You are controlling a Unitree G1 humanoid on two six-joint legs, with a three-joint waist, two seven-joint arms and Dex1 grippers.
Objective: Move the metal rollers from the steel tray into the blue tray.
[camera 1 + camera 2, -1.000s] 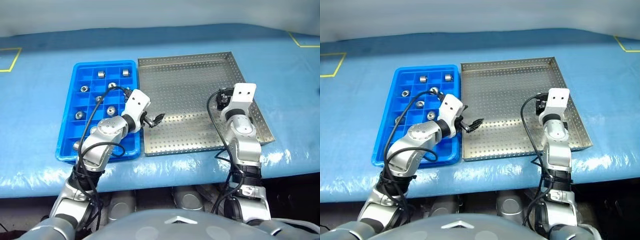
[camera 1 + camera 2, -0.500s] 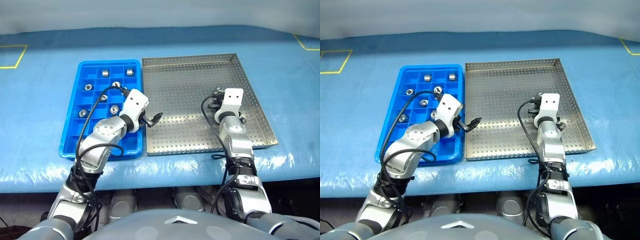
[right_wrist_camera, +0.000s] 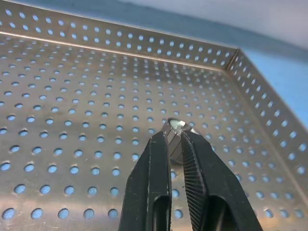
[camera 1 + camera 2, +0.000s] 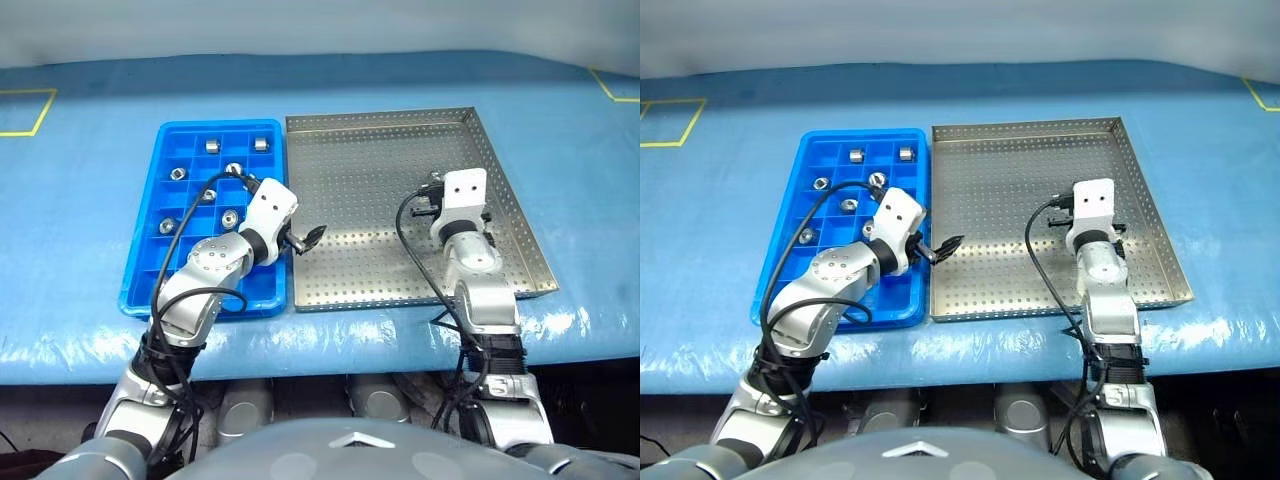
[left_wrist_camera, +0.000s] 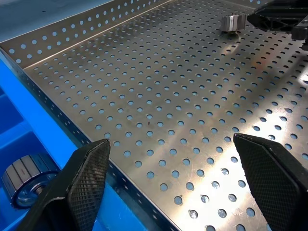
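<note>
A blue-covered table (image 4: 90, 160) carries two trays side by side: the blue tray (image 4: 150, 285) on the left and the steel tray (image 4: 380, 150) on the right, their long edges touching. The blue tray is a grid of small square compartments, and several metal rollers (image 4: 213, 146) sit in them, one per cell: two in the far row, then others in the rows nearer, including one just beside the left arm's white wrist housing.

The left gripper (image 4: 307, 238) hangs over the near left part of the steel tray, just past the shared edge, its two black fingers (image 5: 89, 178) spread wide with nothing between them. The left wrist view shows bare perforated floor between them and a ribbed roller in a blue compartment to one side.

The right gripper (image 3: 175, 149) is over the right half of the steel tray, toward its right rim. Its fingers (image 3: 154, 183) are pressed nearly together on a single metal roller (image 3: 176, 129), whose ribbed side and shiny top show at the fingertips. Whether that roller is lifted clear of the perforated floor or resting on it cannot be told
</note>
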